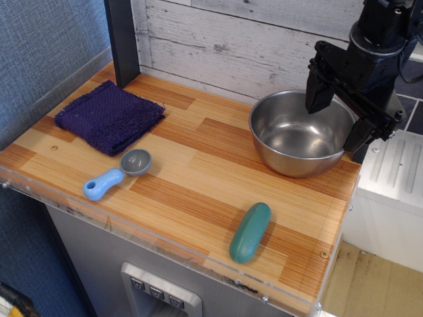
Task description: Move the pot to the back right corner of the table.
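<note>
The pot (297,142), a wide shiny steel bowl with a rolled rim, stands upright on the wood-plank table (192,178) at its back right corner, close to the plank wall. My black gripper (337,119) hangs over the pot's right side with its jaws spread wide. One fingertip (317,100) is above the bowl's inside near the back rim. The other fingertip (353,139) is at the right rim. Nothing is held between them.
A folded dark purple cloth (109,116) lies at the back left. A small grey-and-blue scoop (117,173) lies left of centre. A teal oblong object (250,232) lies near the front edge. A black post (122,39) stands at the back left. A white surface (393,178) adjoins the table's right side.
</note>
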`<action>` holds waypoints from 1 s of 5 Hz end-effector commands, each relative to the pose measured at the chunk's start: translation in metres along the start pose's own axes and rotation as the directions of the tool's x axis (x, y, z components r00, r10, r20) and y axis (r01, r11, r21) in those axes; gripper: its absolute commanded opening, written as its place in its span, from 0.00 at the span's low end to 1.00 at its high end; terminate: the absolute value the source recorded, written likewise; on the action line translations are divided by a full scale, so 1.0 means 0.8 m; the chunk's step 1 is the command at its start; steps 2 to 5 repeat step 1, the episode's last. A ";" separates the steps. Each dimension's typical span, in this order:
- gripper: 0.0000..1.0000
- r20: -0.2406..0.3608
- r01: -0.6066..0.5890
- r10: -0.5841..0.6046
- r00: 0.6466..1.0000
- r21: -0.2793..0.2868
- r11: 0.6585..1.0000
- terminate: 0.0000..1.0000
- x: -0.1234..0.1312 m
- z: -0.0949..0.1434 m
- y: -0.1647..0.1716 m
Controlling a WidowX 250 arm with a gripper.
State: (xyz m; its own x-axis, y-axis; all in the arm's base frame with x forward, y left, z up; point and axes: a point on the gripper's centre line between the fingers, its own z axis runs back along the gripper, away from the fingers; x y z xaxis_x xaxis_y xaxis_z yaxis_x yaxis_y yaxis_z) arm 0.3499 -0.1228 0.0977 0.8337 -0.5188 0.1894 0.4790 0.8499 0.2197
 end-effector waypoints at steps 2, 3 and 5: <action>1.00 0.051 -0.008 0.007 0.999 0.009 1.000 1.00 0.003 0.021 0.002; 1.00 0.051 -0.008 0.007 0.999 0.009 1.000 1.00 0.003 0.021 0.002; 1.00 0.051 -0.008 0.007 0.999 0.009 1.000 1.00 0.003 0.021 0.002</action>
